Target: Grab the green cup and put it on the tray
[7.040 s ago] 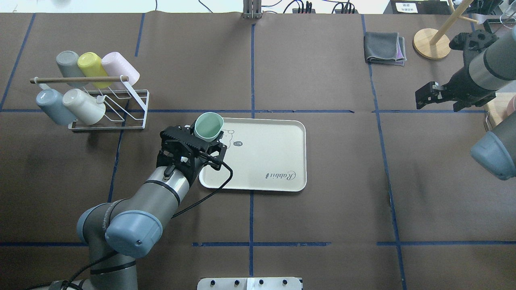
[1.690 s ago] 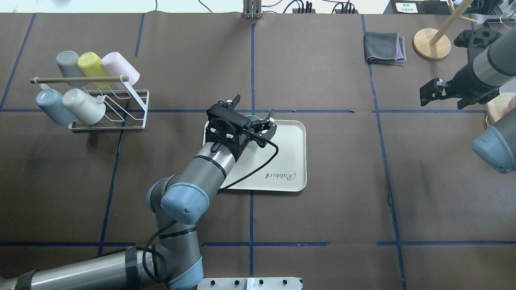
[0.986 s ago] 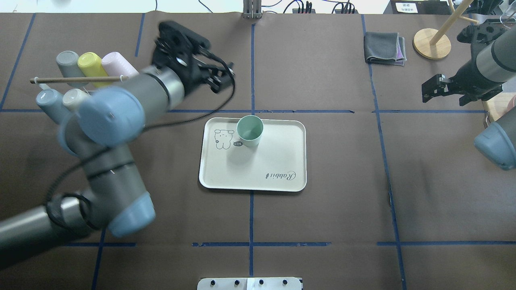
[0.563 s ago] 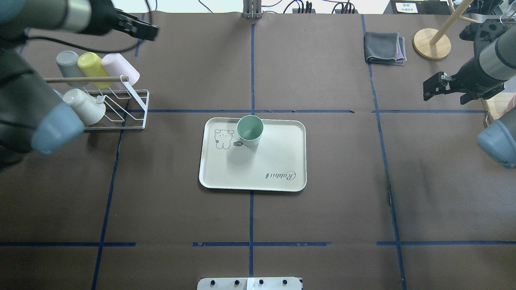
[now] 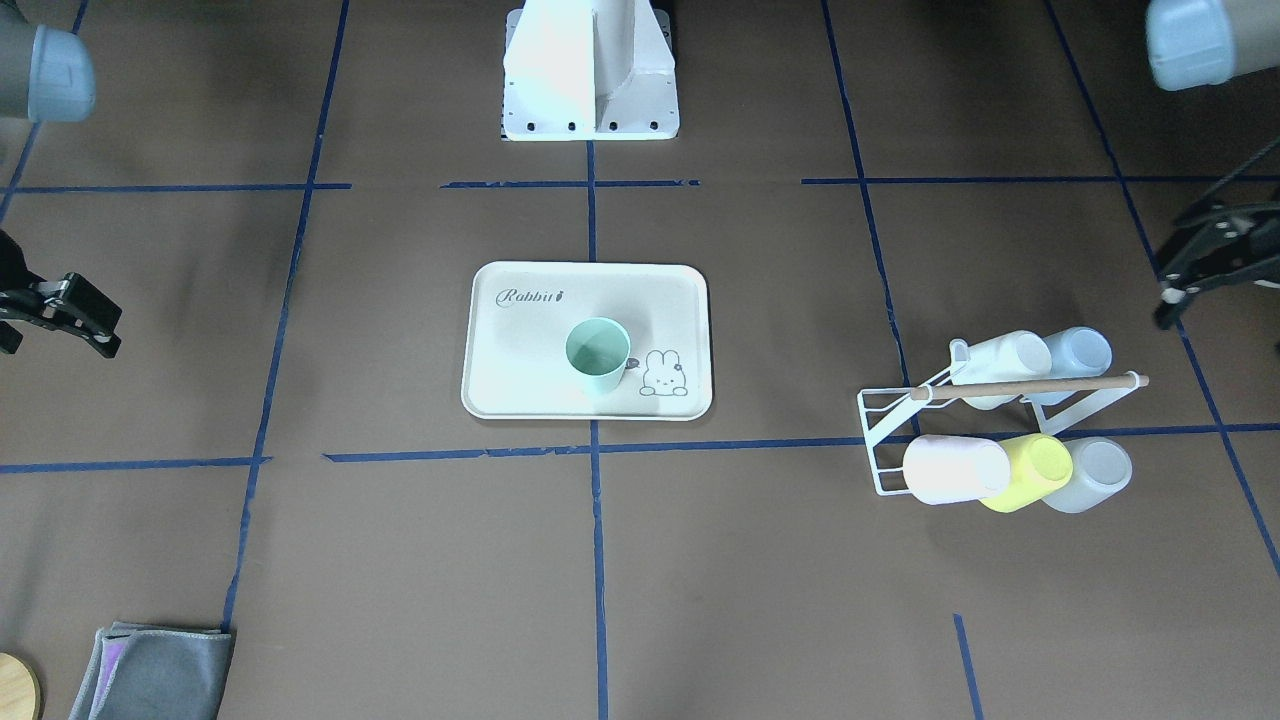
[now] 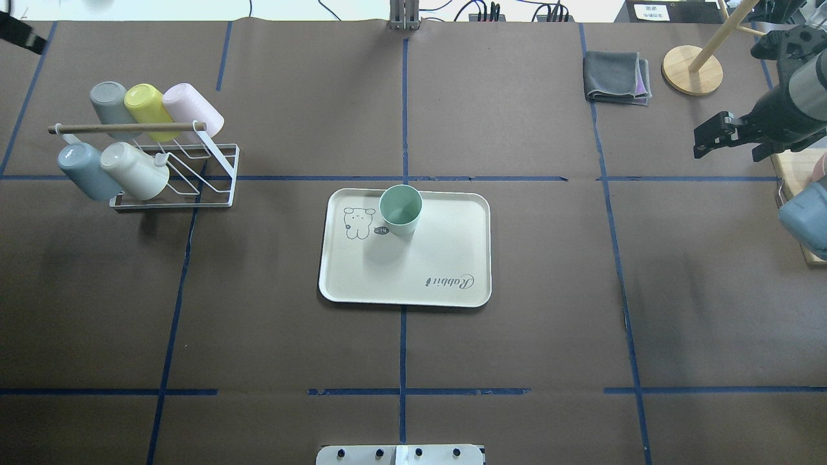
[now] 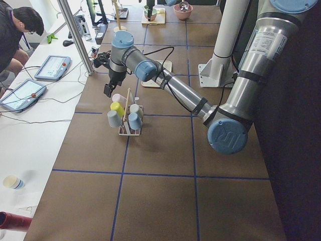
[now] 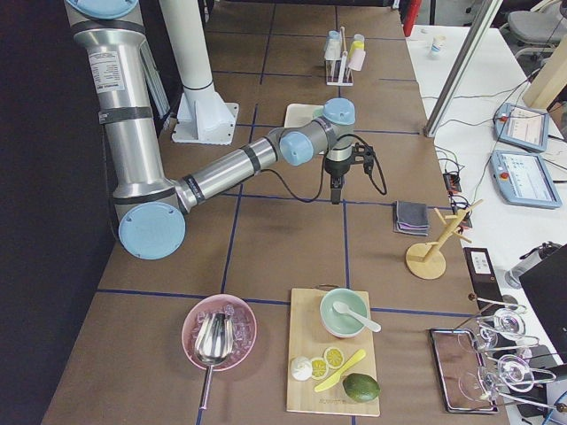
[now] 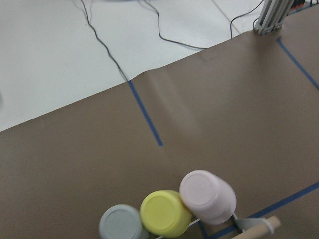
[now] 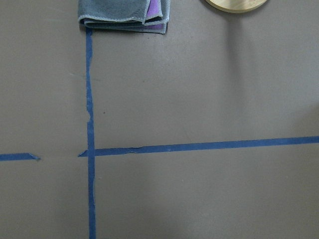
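Note:
The green cup [image 6: 400, 210] stands upright on the tray [image 6: 452, 258], near its far edge beside the bunny drawing; it also shows in the front view [image 5: 598, 355] on the tray [image 5: 530, 340]. Nothing holds it. My left gripper [image 5: 1182, 258] is open and empty, far off to the left beyond the cup rack; only its tip [image 6: 19, 32] shows in the overhead view. My right gripper [image 6: 707, 137] is open and empty over the table's far right, well away from the tray.
A white wire rack [image 6: 194, 171] with several pastel cups lying on it stands left of the tray. A folded grey cloth [image 6: 617, 77] and a round wooden stand base [image 6: 691, 70] lie at the far right. A wooden board [image 6: 798, 174] sits at the right edge.
My left gripper let go of the green cup on the tray, then swung up and away to the far left past the rack. My right gripper drifted slightly right.

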You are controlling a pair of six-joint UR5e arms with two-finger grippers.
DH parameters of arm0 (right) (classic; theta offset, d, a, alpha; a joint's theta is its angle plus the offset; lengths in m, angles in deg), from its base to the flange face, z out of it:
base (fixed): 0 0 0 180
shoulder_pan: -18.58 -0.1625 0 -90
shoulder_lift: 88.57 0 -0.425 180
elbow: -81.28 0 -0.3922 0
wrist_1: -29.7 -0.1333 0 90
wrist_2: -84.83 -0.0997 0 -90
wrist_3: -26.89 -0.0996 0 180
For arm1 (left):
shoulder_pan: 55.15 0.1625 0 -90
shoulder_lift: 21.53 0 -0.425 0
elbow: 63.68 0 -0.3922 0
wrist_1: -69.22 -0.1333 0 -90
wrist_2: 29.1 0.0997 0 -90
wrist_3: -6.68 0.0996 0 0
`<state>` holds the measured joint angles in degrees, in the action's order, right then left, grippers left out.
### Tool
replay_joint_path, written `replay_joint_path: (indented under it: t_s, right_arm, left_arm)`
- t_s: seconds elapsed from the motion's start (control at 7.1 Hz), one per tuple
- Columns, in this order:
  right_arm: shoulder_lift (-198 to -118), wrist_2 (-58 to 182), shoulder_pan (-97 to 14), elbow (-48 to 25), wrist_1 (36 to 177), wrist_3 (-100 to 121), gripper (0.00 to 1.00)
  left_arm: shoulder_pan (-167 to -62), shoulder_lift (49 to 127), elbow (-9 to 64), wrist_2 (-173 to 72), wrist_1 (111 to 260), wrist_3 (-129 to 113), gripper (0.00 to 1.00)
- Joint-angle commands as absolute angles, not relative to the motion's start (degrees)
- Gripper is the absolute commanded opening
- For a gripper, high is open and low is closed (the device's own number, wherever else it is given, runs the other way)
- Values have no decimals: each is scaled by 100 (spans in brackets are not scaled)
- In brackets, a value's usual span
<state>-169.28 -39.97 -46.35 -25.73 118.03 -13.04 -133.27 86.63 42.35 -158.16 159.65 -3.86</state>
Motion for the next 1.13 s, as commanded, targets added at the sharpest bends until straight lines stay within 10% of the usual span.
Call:
replay_joint_path:
  t_s: [0.0,0.99]
  right_arm:
    - [-17073,-4444,-5223,-2323,11812,-304,100]
    - [-17979,-5016,-7037,-1196,11812,3015,100]
  left_arm:
    - [-13924,8282,4074,-16206,15046,465,100]
    - [-14357,7006,2931,-16190,15087,1723,100]
